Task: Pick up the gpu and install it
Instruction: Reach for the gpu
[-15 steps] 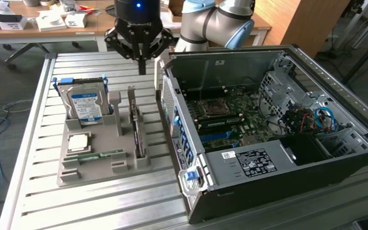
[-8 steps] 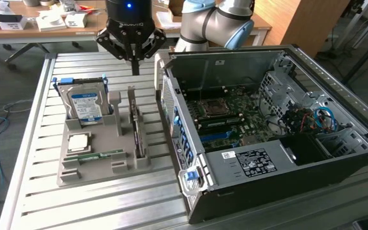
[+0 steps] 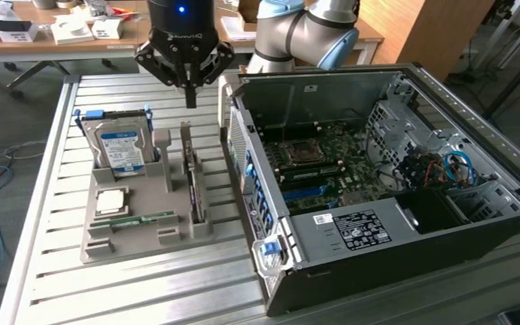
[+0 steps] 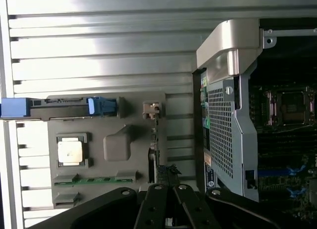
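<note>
L to R in the exterior view: hard drive (image 3: 120, 145) w/ a blue-white label, words too small to read. It sits in a gray tray (image 3: 116, 247). The gpu (image 3: 193, 186) stands on its thin edge in a tray slot, just beside the open pc case (image 3: 323, 95). The gripper (image 3: 190, 101) hangs above it, fingers pressed together, holding nothing. The gpu looks light, stiff & thin, prob easy to break. Best to pinch its top edge, not the tiny parts. White sticker (image 3: 357, 230) on the case: can't read it.
</note>
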You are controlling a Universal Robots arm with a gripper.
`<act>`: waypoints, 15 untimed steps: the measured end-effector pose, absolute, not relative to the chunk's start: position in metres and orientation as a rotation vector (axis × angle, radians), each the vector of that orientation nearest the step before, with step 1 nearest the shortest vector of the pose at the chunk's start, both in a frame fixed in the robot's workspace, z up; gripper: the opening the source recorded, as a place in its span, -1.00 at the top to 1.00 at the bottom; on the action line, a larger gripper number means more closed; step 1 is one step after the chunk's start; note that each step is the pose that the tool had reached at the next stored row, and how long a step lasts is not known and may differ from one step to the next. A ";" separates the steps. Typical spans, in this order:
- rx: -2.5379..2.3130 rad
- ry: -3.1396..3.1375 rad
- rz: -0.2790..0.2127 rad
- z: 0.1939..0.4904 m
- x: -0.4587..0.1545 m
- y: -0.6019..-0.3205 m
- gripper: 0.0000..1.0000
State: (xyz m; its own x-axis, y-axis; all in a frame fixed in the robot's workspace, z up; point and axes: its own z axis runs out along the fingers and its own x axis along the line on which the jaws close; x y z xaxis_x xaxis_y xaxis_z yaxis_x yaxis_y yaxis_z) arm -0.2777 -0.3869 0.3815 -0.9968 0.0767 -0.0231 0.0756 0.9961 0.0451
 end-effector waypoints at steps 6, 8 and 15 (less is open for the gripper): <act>0.119 3.114 0.069 0.381 -0.283 -0.395 0.79; 0.119 3.114 0.069 0.381 -0.285 -0.398 0.79; 0.119 3.114 0.069 0.381 -0.291 -0.405 0.79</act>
